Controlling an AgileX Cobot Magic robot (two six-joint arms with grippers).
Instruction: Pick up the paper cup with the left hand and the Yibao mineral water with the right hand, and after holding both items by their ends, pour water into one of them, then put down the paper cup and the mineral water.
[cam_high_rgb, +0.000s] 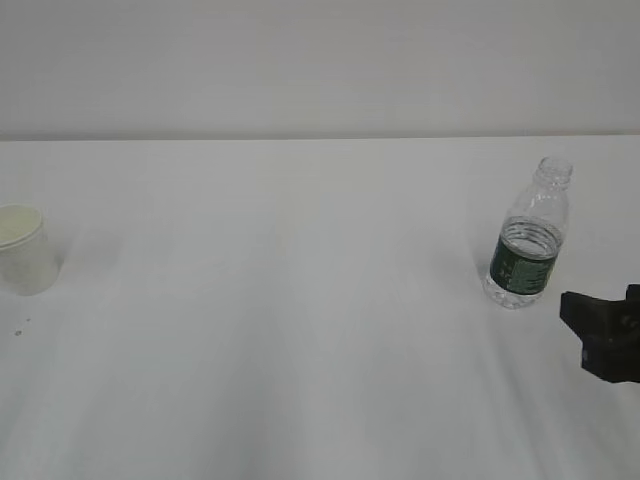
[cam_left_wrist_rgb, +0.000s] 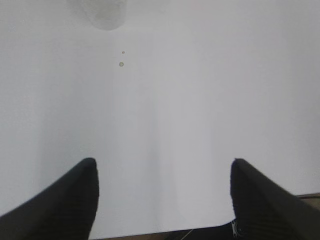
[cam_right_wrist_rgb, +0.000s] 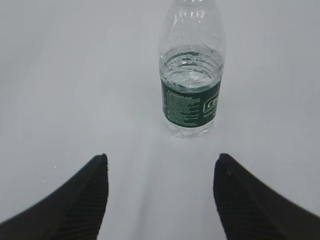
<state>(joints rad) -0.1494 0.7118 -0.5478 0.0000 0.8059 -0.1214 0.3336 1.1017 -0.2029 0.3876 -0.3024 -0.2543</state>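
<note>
The paper cup (cam_high_rgb: 24, 248) stands upright at the far left of the white table; in the left wrist view only its blurred base (cam_left_wrist_rgb: 105, 12) shows at the top edge. The Yibao mineral water (cam_high_rgb: 528, 238) stands upright at the right, uncapped, with water up to the top of its green label. My left gripper (cam_left_wrist_rgb: 162, 162) is open and empty, well short of the cup, and is out of the exterior view. My right gripper (cam_right_wrist_rgb: 161, 159) is open and empty, a short way in front of the bottle (cam_right_wrist_rgb: 192, 70). Its black body (cam_high_rgb: 605, 330) shows at the right edge.
The white table (cam_high_rgb: 300, 330) runs back to a pale wall. Two small specks (cam_left_wrist_rgb: 121, 63) lie on the cloth near the cup. The table's near edge (cam_left_wrist_rgb: 165, 232) shows below my left fingers.
</note>
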